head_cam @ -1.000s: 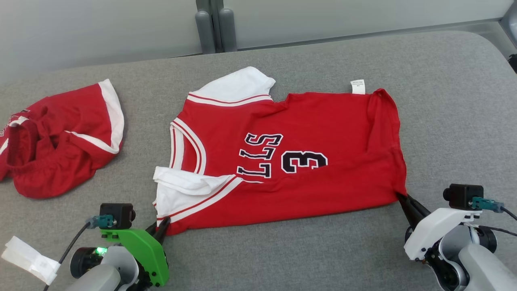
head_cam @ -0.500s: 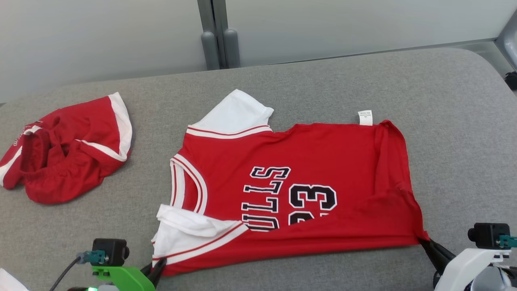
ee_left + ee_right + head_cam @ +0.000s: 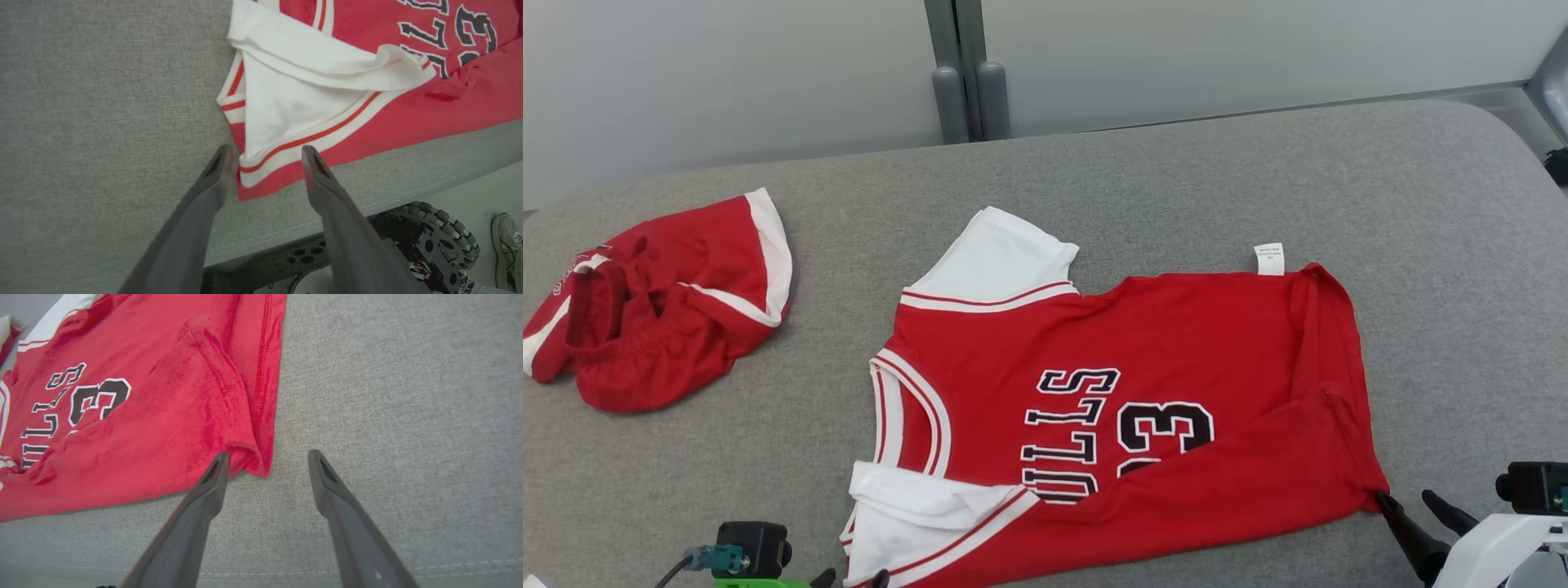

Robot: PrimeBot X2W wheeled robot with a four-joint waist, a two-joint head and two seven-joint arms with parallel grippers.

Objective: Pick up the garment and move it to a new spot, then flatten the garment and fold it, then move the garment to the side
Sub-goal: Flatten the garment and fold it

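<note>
The garment (image 3: 1127, 392) is a red jersey with white sleeves and dark lettering, lying spread on the grey table with its near edge folded up over part of the print. My left gripper (image 3: 851, 580) is open at the garment's near left corner. In the left wrist view, the left gripper (image 3: 267, 151) has its fingers either side of the striped corner of the garment (image 3: 294, 102), not pinching it. My right gripper (image 3: 1407, 498) is open at the near right corner. In the right wrist view, the right gripper (image 3: 268, 455) has its left finger touching the hem of the garment (image 3: 163, 408).
A second red garment with white trim (image 3: 662, 318) lies crumpled at the far left of the grey padded table (image 3: 1462, 245). Grey posts (image 3: 968, 90) stand behind it. Past the table's near edge are my wheeled base (image 3: 441, 228) and a person's shoe (image 3: 506, 245).
Both grippers have gone from shut on the garment's near corners to open, letting go. Before that the garment was dragged toward the near edge. The camera has also tilted.
</note>
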